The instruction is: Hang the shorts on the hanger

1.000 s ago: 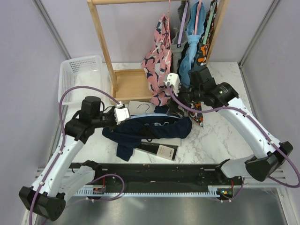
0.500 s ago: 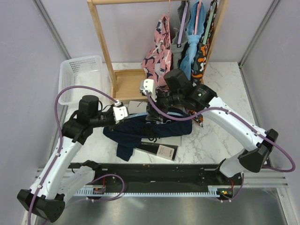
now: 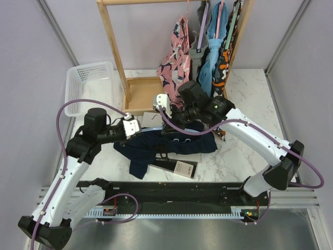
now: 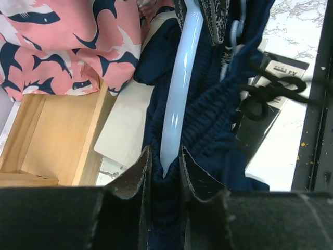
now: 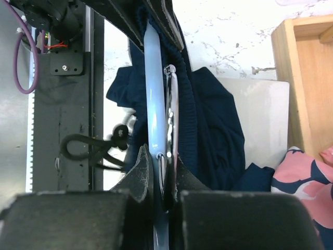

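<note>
The dark navy shorts (image 3: 179, 145) lie crumpled mid-table, draped over the light-blue hanger (image 4: 179, 78). My left gripper (image 3: 136, 129) holds the hanger's left end; in the left wrist view its jaws (image 4: 164, 166) are shut on the hanger tip with shorts fabric (image 4: 208, 114) bunched round it. My right gripper (image 3: 171, 126) sits near the hanger's middle. In the right wrist view its jaws (image 5: 162, 161) are shut on the hanger bar (image 5: 154, 94) and its metal hook (image 5: 171, 104), with the shorts (image 5: 213, 130) beside them. The black drawstring (image 5: 99, 148) trails off to the left.
A wooden rack (image 3: 112, 47) stands behind, with the pink patterned garment (image 3: 177, 57) and other clothes hanging close to my right arm. A white basket (image 3: 88, 86) sits far left. A white board (image 3: 152, 120) and a black box (image 3: 174, 165) lie under the shorts.
My right arm swung left from the hanging clothes down to the hanger, and its jaws closed on the bar. The left gripper kept its hold and barely moved.
</note>
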{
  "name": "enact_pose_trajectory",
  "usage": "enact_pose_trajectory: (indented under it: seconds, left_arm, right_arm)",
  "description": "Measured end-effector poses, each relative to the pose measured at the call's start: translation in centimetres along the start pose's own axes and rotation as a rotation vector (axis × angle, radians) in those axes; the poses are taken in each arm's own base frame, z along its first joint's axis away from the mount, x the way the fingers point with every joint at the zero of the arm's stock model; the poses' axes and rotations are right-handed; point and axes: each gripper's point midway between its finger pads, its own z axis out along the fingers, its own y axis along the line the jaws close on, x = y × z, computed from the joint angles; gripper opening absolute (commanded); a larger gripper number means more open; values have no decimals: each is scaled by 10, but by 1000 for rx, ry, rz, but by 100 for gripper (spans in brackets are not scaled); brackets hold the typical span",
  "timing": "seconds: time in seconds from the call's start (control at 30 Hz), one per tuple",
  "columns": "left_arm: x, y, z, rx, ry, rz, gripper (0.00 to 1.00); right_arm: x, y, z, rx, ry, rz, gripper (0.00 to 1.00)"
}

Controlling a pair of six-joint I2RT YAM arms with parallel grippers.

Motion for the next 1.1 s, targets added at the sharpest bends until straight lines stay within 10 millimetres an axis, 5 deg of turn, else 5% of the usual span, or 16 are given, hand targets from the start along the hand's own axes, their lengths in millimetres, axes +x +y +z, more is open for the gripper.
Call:
enact_pose_trajectory:
  seconds: [0.33,0.63,0.8,1.1]
  left_arm:
    - [-4,8,-4,-63,5,45,41]
    - [15,21,-22,-175,100,19,44]
    - [21,16,-23,-150,122,-14,62]
    - [-75,21,-32,-44,-116,43,58]
  right_arm:
    - [-6,-3,-9,21,5,-65,0]
    - [-2,-27,-57,159,49,-85,0]
    - [-10,-35,-75,213,40,-112,0]
    - [-10,-24,-72,181,50,-117,0]
